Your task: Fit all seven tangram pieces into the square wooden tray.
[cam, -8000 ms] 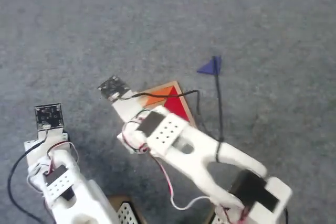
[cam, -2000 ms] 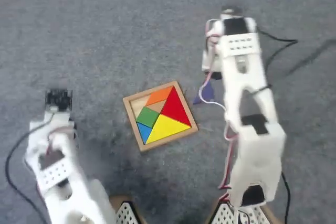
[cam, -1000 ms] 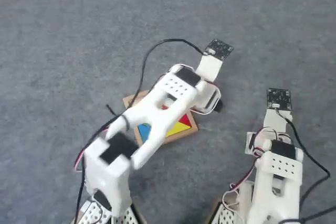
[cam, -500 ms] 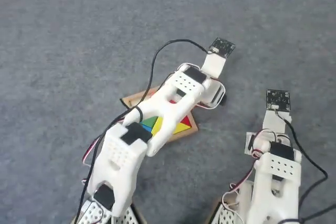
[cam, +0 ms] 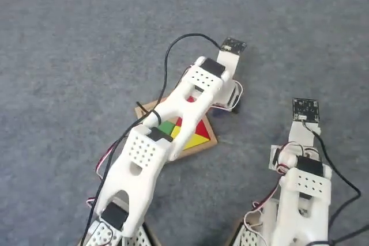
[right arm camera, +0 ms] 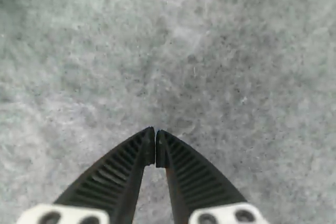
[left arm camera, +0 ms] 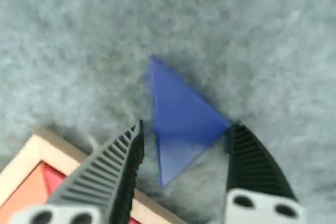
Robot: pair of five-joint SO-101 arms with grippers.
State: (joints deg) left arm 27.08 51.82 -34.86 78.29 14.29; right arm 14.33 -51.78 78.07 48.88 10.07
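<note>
Grey carpet [cam: 69,56]: left claw [left arm camera: 186,126] open astride triangle [left arm camera: 178,111] by tray [left arm camera: 37,148] corner, likely light, stiff, slick, so pinch its edges; right claw [right arm camera: 155,130] closed.

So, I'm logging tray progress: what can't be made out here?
High view: the left arm covers much of the wooden tray, hiding which slots are filled.
Left wrist view: the tray is cut off by the picture's edge.
Left wrist view: whether the open left gripper touches the blue triangle is unclear.
</note>
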